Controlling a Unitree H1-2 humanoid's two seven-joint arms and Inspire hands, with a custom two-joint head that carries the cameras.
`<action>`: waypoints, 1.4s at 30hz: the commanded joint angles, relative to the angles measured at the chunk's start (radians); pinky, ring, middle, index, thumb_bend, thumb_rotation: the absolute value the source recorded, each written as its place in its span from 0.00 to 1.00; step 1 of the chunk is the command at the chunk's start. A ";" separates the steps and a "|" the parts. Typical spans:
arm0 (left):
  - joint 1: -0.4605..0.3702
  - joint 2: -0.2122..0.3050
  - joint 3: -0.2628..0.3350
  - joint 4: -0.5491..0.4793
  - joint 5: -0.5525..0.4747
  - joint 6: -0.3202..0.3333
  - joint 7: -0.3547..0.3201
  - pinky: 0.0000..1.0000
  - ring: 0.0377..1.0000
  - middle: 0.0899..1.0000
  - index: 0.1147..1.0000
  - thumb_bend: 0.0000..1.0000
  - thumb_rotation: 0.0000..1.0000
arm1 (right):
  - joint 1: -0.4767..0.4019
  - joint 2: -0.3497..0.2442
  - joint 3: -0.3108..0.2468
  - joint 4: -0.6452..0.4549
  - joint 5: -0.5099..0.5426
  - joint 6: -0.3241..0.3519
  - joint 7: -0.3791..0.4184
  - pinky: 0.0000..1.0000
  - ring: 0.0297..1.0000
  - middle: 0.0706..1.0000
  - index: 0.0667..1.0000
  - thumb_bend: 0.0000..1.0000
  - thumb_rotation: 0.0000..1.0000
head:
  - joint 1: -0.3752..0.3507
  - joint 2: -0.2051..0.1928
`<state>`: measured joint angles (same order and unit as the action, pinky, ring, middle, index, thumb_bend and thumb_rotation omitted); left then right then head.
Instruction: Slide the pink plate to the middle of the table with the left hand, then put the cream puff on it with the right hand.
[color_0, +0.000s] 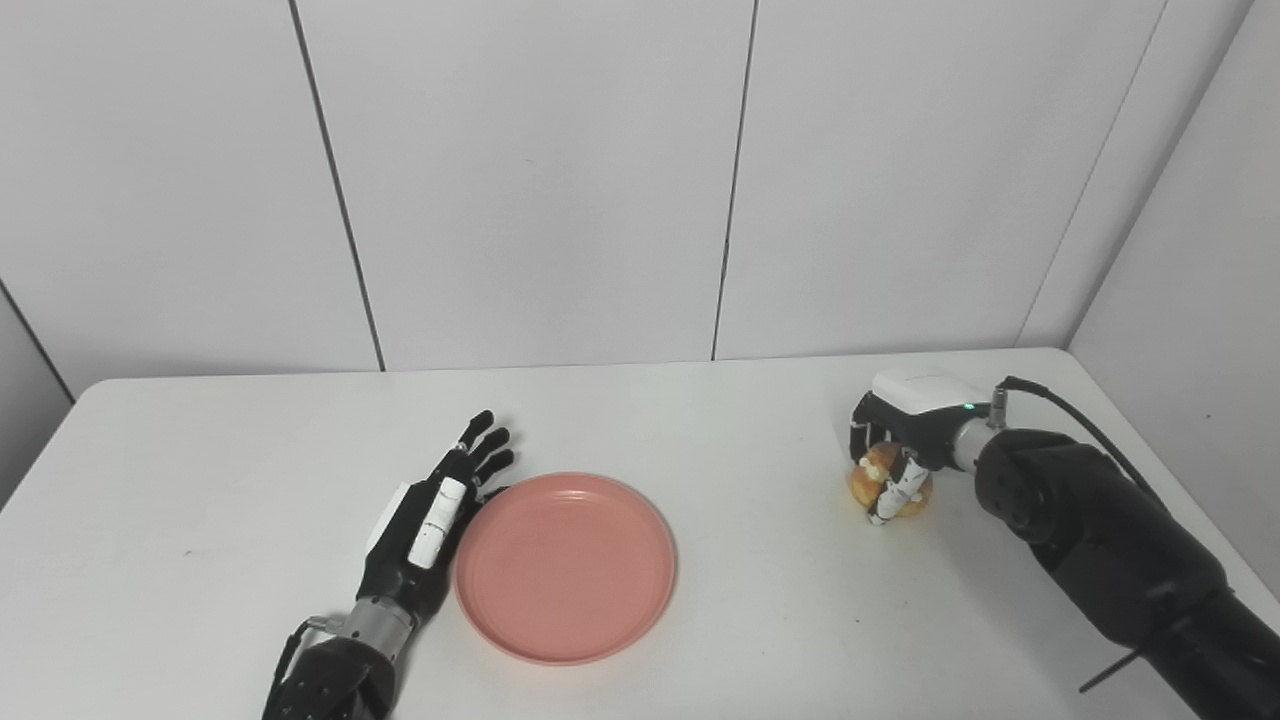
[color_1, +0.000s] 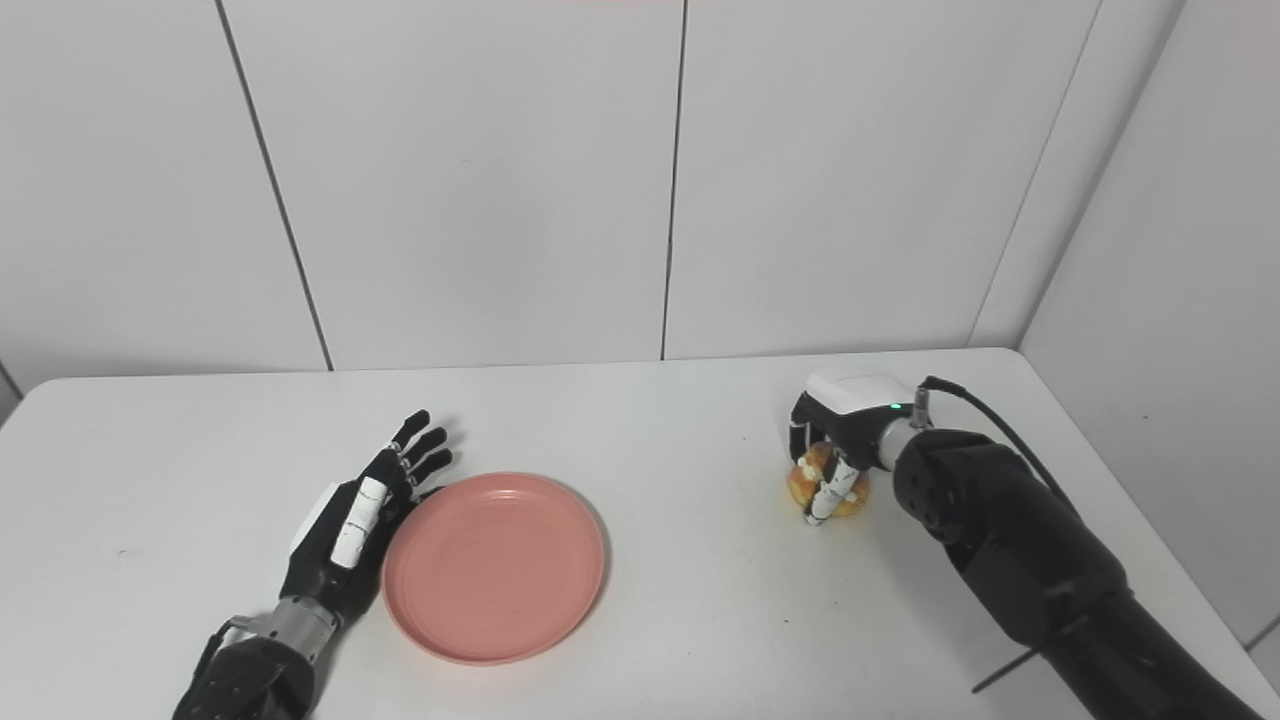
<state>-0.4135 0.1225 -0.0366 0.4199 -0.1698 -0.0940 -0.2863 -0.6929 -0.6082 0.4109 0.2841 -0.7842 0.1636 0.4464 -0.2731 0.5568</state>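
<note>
The pink plate (color_0: 565, 565) lies flat on the white table (color_0: 200, 450), a little left of the middle and near the front. My left hand (color_0: 435, 520) is open, fingers straight and pointing away, its edge resting against the plate's left rim. The cream puff (color_0: 888, 485), golden brown with cream showing, sits on the table at the right. My right hand (color_0: 900, 440) comes down over it from the right, with fingers and thumb wrapped around it. The puff rests on the table surface. The plate holds nothing.
White wall panels stand behind the table. The table's right edge runs close to my right arm (color_0: 1100, 550). Bare table lies between the plate and the cream puff.
</note>
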 joint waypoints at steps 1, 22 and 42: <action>0.058 -0.028 -0.026 0.032 0.007 0.055 -0.014 0.78 0.93 0.94 0.93 0.90 0.87 | -0.049 -0.037 -0.032 -0.068 -0.007 -0.004 -0.001 0.35 0.43 0.43 0.46 0.53 0.00 | 0.001 0.001; 0.060 -0.094 -0.057 0.063 0.057 0.014 0.039 0.79 0.92 0.93 0.91 0.90 0.85 | -0.118 -0.004 -0.100 -0.339 0.118 -0.146 0.047 0.27 0.32 0.39 0.48 0.52 0.00 | 0.233 -0.014; 0.057 -0.095 -0.056 0.064 0.053 0.016 0.043 0.79 0.92 0.93 0.91 0.93 0.84 | -0.176 0.182 -0.062 -0.373 0.128 -0.118 0.133 0.32 0.37 0.42 0.47 0.53 0.00 | 0.238 -0.015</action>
<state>-0.4163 0.0774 -0.0621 0.4224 -0.1230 -0.1018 -0.2277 -0.8080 -0.4267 0.3581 -0.0544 -0.6510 0.0260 0.5821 -0.0353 0.5415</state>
